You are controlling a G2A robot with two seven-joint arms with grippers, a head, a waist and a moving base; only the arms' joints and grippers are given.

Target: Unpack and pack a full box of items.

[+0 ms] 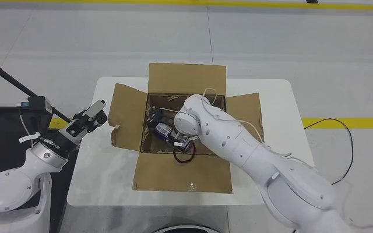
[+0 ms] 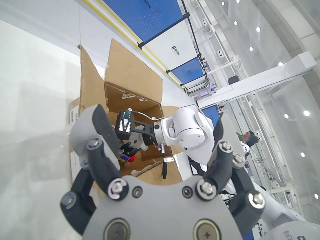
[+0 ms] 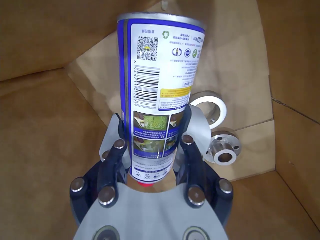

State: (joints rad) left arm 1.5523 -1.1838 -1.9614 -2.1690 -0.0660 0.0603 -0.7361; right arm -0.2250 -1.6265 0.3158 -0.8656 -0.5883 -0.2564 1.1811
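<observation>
One blue-and-white, red-capped spray can [image 3: 160,76]

The spray can [image 3: 160,76] carried a numbered barcode, a square scan code, a recycling sign and small print. Blue panels [image 2: 150,18] bore white lettering, and the box [image 2: 132,76] wore a printed label [image 2: 73,114].

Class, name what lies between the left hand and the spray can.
In the top view, the box's open side flap separates the left hand from the spray can.
</observation>
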